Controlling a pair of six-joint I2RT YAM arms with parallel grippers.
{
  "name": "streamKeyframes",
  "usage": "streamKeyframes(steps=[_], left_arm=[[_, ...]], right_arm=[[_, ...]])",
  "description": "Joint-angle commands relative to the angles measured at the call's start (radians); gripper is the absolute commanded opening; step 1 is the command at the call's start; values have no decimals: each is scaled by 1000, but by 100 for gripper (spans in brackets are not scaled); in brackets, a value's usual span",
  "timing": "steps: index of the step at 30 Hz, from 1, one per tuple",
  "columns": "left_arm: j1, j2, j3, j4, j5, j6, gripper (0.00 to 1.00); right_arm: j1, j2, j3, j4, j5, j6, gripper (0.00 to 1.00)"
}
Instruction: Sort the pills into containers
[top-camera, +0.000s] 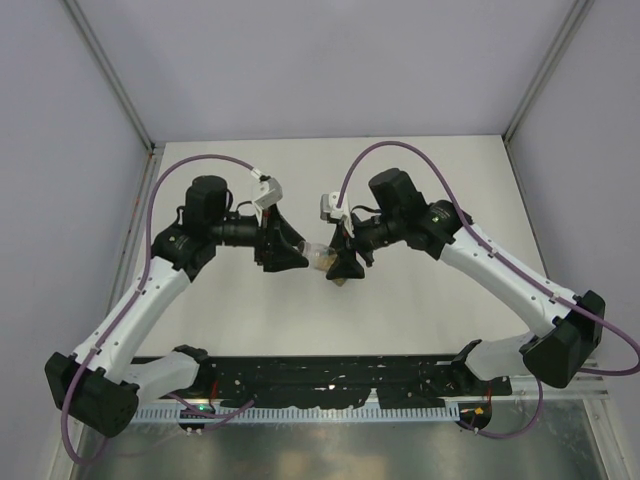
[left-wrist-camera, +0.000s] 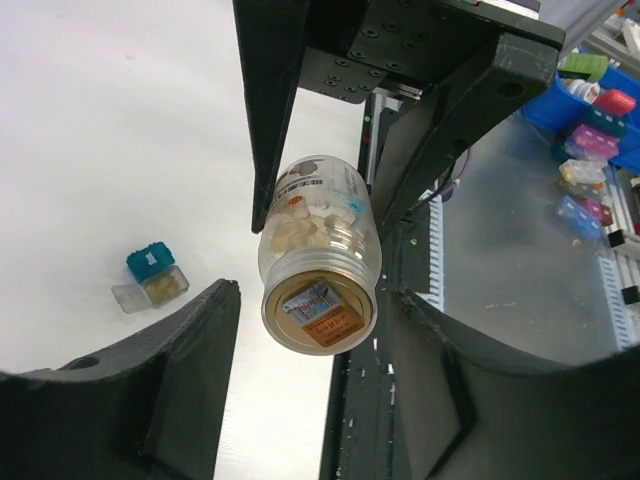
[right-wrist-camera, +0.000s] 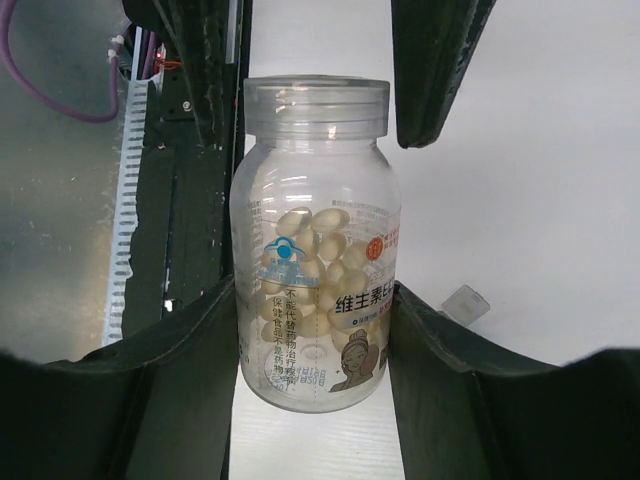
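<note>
Pills (right-wrist-camera: 312, 245), pale cream ovals, are nearly all inside the clear plastic bottle with the printed label (right-wrist-camera: 315, 170), and its clear screw cap (right-wrist-camera: 316, 105) is on, so I judge the sorting proper barely begun. Right gripper (right-wrist-camera: 313, 325) is clamped on the bottle's body, holding it level above the white table (left-wrist-camera: 90, 120). Left gripper (left-wrist-camera: 318, 300) faces the cap end, its fingers slack on either side with a sliver of daylight showing: released, by the look of it.

The left wrist view gives what the others don't. Down and left of the right gripper sits the tiny teal-blue box (left-wrist-camera: 150, 262). Touching it is the tiny grey box (left-wrist-camera: 167, 287), lid open, with something yellowish inside, perhaps a few pills. The top view shows neither box clearly. Only the right wrist view shows the label clearly.
</note>
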Motion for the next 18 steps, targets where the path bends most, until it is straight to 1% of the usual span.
streamKeyframes(steps=[1,3,6,11,18], left_arm=[[-13,-11,10,17,-15,61,70],[-13,-12,12,31,-22,57,81],[-13,-9,9,62,-28,8,89],[-19,8,5,100,-28,-32,93],[-84,32,4,111,-77,-34,94]], right_arm=[[1,-17,26,30,-40,15,6],[1,-23,18,36,-30,15,6],[1,-33,15,38,-27,13,6],[1,-33,15,43,-24,16,6],[1,-37,13,52,-13,22,6]])
